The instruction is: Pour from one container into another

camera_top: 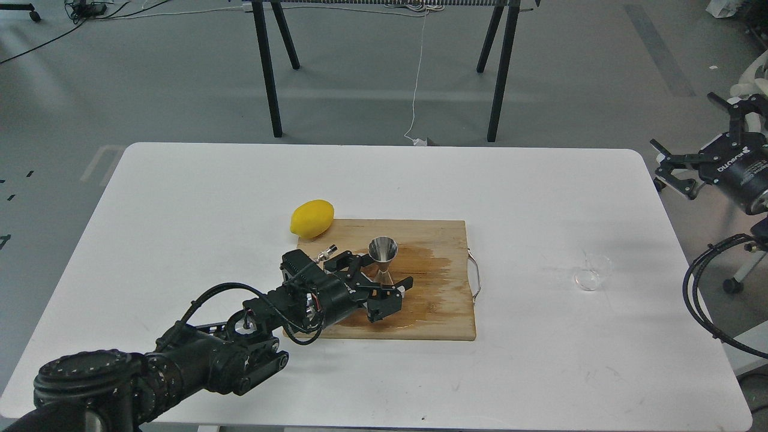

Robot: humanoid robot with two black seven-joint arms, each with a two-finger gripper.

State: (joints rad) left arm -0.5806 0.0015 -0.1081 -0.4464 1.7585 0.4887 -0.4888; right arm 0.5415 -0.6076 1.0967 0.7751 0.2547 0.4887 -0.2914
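The steel jigger (383, 251) stands upright on the wooden cutting board (438, 312), near its middle. My left gripper (384, 277) is open and low on the board, with one finger on each side of the jigger's base and not squeezing it. The clear cup (591, 272) rests on the white table to the right of the board, faint against the tabletop; nothing visible inside it. My right gripper (696, 144) hangs open past the table's right edge, well above and right of the cup.
A yellow lemon (312, 217) lies at the board's far left corner. A dark wet stain covers the board's middle, and a wire handle (476, 276) juts from its right side. Black trestle legs (267, 72) stand on the floor beyond the white table (180, 198).
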